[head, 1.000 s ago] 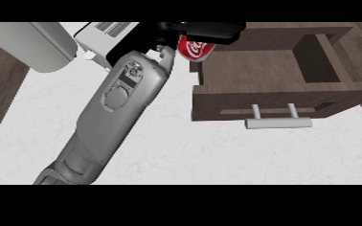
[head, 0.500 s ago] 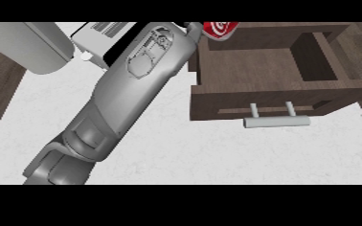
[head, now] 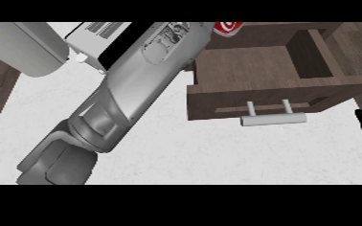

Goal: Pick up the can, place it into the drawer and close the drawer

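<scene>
You see the red can (head: 228, 27) only as a sliver at the view's top edge, white marking on its face, just past the end of the left forearm; the hand itself is out of view. Below and to its right, the dark wooden drawer (head: 247, 72) stands pulled open, its pale bar handle (head: 272, 118) facing you.

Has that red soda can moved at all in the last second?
Yes. The red soda can has travelled right and away from the robot, from beside the open brown wooden drawer's left wall to over its far edge, now partly cut off by the view's top.
</scene>
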`<state>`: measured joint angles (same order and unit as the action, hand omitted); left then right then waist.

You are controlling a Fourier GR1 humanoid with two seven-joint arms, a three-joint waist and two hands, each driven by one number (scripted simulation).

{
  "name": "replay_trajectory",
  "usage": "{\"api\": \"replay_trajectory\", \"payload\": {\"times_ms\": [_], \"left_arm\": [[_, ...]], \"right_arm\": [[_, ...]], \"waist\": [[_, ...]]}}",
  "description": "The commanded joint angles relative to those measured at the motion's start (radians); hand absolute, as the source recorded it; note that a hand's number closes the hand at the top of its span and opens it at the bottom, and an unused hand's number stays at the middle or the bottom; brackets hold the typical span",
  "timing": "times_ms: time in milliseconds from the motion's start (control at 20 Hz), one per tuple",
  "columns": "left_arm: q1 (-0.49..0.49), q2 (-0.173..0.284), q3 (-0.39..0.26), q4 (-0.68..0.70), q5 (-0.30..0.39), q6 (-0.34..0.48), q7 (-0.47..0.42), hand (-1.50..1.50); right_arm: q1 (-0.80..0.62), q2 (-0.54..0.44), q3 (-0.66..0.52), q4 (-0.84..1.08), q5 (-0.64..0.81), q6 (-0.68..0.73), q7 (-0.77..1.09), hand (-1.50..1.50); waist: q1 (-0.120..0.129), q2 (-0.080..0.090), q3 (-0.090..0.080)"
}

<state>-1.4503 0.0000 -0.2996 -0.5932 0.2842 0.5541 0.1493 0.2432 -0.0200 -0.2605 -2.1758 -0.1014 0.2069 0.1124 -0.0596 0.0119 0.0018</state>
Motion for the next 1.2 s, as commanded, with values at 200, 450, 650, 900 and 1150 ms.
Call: {"api": "replay_trajectory", "payload": {"times_ms": [200, 450, 650, 900, 1150], "left_arm": [[-0.054, 0.000, -0.082, 0.128, 0.113, 0.047, -0.037, 1.50], [-0.063, 0.000, -0.142, 0.159, 0.134, 0.048, -0.073, 1.50], [-0.029, 0.000, -0.188, 0.186, 0.153, 0.085, -0.119, 1.50], [-0.007, 0.000, -0.222, 0.211, 0.182, 0.074, -0.161, 1.50], [-0.053, 0.000, -0.271, 0.242, 0.182, 0.099, -0.148, 1.50]], "right_arm": [[-0.054, -0.037, -0.016, -0.006, -0.032, 0.004, 0.060, -1.50], [-0.077, -0.025, -0.003, 0.022, 0.006, -0.022, 0.037, -1.50], [-0.062, -0.061, -0.040, 0.070, -0.030, 0.031, -0.021, -1.50], [-0.093, -0.010, 0.026, 0.059, 0.017, -0.010, -0.003, -1.50], [-0.163, -0.048, 0.004, 0.120, 0.027, -0.015, -0.001, -1.50]], "waist": [[-0.030, 0.006, 0.001], [-0.026, 0.007, 0.001], [-0.049, 0.011, 0.002], [-0.042, 0.014, 0.001], [-0.057, 0.022, 0.002]]}}
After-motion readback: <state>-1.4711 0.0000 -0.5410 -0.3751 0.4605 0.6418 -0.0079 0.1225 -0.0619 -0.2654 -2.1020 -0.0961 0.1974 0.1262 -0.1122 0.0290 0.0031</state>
